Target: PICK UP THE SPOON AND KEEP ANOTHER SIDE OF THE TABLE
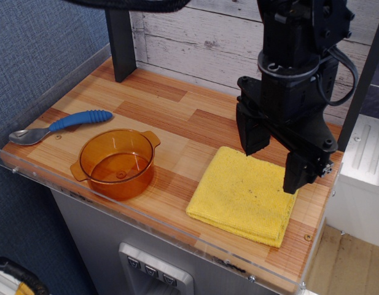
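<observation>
The spoon [57, 125] lies flat at the table's left edge, its silver bowl pointing left and its ribbed blue handle pointing right. The table [177, 114] is striped light and reddish-brown wood with a clear acrylic rim. My black gripper [276, 161] hangs over the right side, above the far edge of a yellow cloth, far from the spoon. Its two fingers stand apart with nothing between them.
An orange see-through bowl [117, 163] with two small handles sits just right of and in front of the spoon. A folded yellow cloth [244, 195] covers the front right. A dark post [120, 43] stands at the back left.
</observation>
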`<state>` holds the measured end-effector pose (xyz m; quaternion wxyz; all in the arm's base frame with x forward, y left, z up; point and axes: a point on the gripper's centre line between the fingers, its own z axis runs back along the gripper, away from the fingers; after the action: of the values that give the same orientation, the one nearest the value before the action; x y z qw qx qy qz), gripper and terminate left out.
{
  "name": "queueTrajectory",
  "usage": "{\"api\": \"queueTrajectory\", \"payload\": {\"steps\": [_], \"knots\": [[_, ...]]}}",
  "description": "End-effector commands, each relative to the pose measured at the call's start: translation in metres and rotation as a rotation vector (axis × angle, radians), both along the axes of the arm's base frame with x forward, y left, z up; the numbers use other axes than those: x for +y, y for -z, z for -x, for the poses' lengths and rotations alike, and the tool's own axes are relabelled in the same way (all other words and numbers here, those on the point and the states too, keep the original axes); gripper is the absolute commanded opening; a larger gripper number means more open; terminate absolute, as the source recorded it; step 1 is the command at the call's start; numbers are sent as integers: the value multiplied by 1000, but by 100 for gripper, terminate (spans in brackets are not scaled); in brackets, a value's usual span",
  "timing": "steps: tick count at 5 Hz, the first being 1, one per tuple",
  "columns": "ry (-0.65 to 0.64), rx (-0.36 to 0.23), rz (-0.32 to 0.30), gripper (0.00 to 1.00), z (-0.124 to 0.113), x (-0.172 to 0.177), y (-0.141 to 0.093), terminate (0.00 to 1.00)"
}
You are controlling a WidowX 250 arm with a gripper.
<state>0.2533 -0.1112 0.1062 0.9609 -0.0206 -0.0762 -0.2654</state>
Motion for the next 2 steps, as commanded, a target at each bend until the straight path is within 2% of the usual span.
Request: {"api": "queueTrajectory", "payload": {"steps": [1,2], "knots": [[0,0,0,100,0,0,0,0],[47,38,-45,100,-5,29,-3,0]]}}
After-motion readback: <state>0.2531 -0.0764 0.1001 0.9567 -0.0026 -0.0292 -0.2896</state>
